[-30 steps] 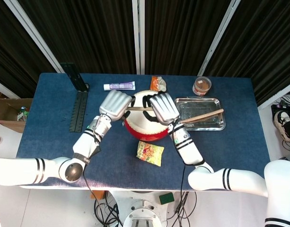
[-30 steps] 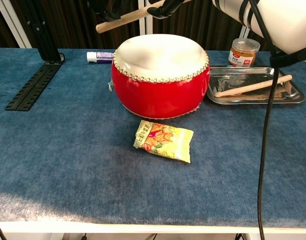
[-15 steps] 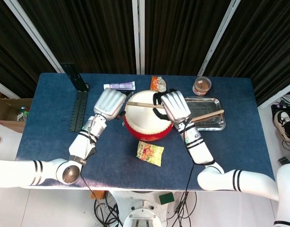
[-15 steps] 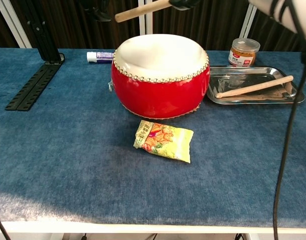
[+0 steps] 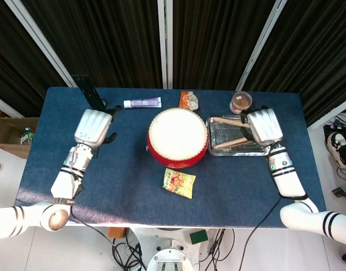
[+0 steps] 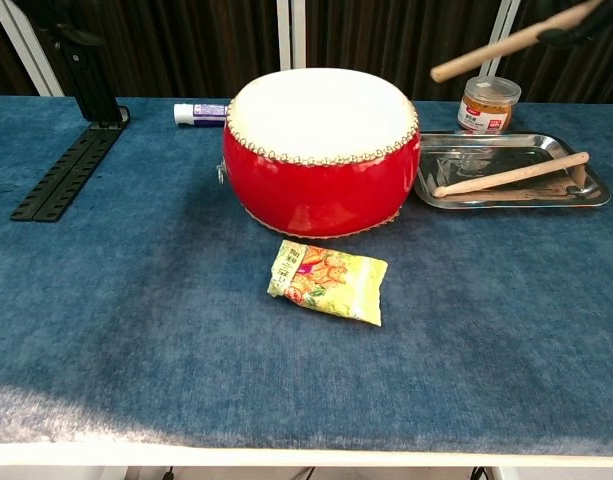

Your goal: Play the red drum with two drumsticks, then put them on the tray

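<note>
Right hand (image 5: 264, 126) above the tray (image 5: 259, 151), clamped on the second drumstick (image 6: 506, 44) — not yet down. First drumstick (image 6: 510, 174) already lying in the tray beside the red drum (image 5: 178, 137). Left hand (image 5: 92, 126) well apart — empty, fingers' spread impossible to tell.

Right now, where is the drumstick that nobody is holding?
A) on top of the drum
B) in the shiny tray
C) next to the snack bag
B: that drumstick lies slanted in the tray; the right hand holds the other drumstick above it.
</note>
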Controlling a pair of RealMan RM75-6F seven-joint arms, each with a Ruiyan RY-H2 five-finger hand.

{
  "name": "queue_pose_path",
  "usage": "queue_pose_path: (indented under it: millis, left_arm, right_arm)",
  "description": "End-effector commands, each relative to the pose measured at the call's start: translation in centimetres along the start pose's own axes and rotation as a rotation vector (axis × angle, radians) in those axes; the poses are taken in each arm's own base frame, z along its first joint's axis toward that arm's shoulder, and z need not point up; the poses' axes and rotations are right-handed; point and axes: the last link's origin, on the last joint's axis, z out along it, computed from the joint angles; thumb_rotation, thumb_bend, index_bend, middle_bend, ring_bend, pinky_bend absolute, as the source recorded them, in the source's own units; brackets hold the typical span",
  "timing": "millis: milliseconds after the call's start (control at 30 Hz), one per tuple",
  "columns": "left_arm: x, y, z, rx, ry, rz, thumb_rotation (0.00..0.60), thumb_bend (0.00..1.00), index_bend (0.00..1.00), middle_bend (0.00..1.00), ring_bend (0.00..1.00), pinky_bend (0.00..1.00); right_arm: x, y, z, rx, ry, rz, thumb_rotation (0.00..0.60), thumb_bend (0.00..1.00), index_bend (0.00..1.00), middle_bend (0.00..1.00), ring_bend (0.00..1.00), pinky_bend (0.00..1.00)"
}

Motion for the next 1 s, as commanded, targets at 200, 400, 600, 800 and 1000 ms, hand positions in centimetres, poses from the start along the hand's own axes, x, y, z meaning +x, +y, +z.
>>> queue_pose_path:
  millis: [200,400,600,800,1000]
  left_arm:
    - [-1.0,-2.6,-2.3,0.032,0.015,-0.012,0.6,0.23,0.22,0.44,0.49,0.57]
    - [-1.8,-2.8,-3.0,0.031,-0.015,-0.044,0.6,0.23,0.22,0.44,0.49,0.58]
    - [-2.2,-3.4,-3.5,0.052,-0.029,-0.073,0.6,0.23,0.22,0.44,0.48,0.58]
    - [-2.6,-4.2,-4.1,0.075,-0.043,-0.092,0.6,0.23,0.22,0.44,0.48,0.58]
    - [-3.4,-5.0,-4.7,0.095,-0.07,-0.105,0.6,0.23,0.22,0.44,0.48,0.58]
  right_arm:
    - [-3.3,3.9,-1.0,-0.026,-0.115,-0.163,0.6,0.62,0.85,0.74,0.63,0.55]
    - [-4.1,3.0,0.1,-0.005,-0.131,-0.417,0.6,0.62,0.85,0.72,0.62,0.53]
    - [-4.6,0.5,1.2,-0.017,-0.174,-0.677,0.6,0.62,0.85,0.72,0.62,0.49]
    - [-5.7,-2.3,2.2,0.003,-0.235,-0.826,0.6,0.62,0.84,0.72,0.62,0.45]
    - [-7.1,-4.0,3.1,0.018,-0.272,-0.837,0.6,0.62,0.84,0.71,0.6,0.44]
